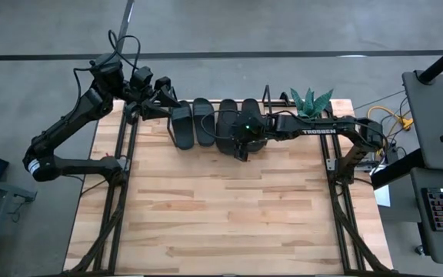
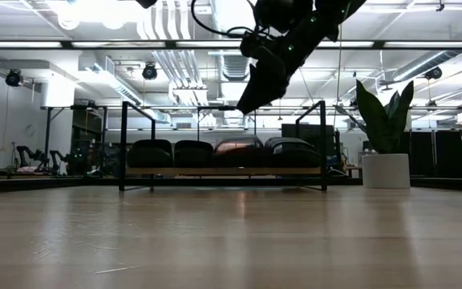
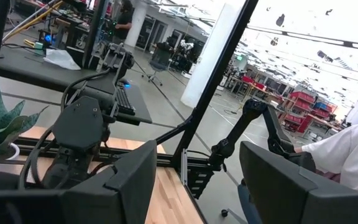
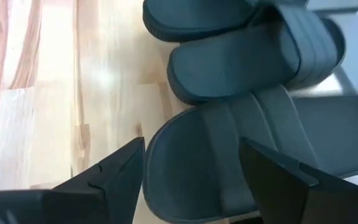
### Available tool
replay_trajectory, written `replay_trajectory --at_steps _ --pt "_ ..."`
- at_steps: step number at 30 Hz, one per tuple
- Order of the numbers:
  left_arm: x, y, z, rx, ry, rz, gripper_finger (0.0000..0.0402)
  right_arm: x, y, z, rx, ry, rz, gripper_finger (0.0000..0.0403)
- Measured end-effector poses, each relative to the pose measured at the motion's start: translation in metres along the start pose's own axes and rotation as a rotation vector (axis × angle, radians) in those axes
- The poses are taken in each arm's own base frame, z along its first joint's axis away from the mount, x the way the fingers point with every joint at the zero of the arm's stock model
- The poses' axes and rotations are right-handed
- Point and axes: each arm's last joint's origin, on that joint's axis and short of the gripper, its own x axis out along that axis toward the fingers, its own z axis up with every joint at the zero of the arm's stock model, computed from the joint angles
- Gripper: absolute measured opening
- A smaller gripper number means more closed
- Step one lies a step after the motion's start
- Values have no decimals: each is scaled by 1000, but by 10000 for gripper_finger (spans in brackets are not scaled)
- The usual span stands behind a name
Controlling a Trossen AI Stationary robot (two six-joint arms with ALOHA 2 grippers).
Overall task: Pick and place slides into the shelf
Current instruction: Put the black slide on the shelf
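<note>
The left gripper (image 1: 174,104) sits at the left end of the shelf (image 2: 223,171), raised, its fingers spread with nothing between them; in its own wrist view they frame the table's end, the black frame and the room beyond. Just to its right the row of slides begins: the first slide (image 1: 181,127) and the second slide (image 1: 204,121) lie side by side on the shelf board, soles pointing toward the open table.

Next along, the right gripper (image 1: 244,138) hangs just above the third slide (image 1: 227,131), which lies directly under it. Its fingers (image 4: 120,171) stand wide apart on either side of that slide's sole and do not appear to pinch it, so the slide looks let go. The fourth slide (image 1: 251,110) lies just beyond, mostly hidden under the right arm. Farther right, a potted plant (image 1: 311,102) stands at the back edge of the table.

In the low view four dark humps fill the shelf from end to end, and no slide shows on the bare table (image 1: 229,215). The placing therefore seems essentially finished; what likely remains is for both arms to draw clear, and perhaps a nudge if the third slide sits crooked.
</note>
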Motion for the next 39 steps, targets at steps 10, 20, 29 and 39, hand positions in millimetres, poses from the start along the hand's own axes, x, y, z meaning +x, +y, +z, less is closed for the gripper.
replay_trajectory --at_steps 10,20,29,39 --pt "0 0 0 -2 2 -2 215 -2 9 3 -317 11 -95 237" --pt "2 9 -14 -46 21 2 215 4 11 -10 -459 78 -149 236" --pt "3 14 -20 -62 26 9 215 15 10 -30 -520 99 -255 235" --pt "2 14 -19 -59 25 9 215 23 12 -42 -600 57 -267 235"
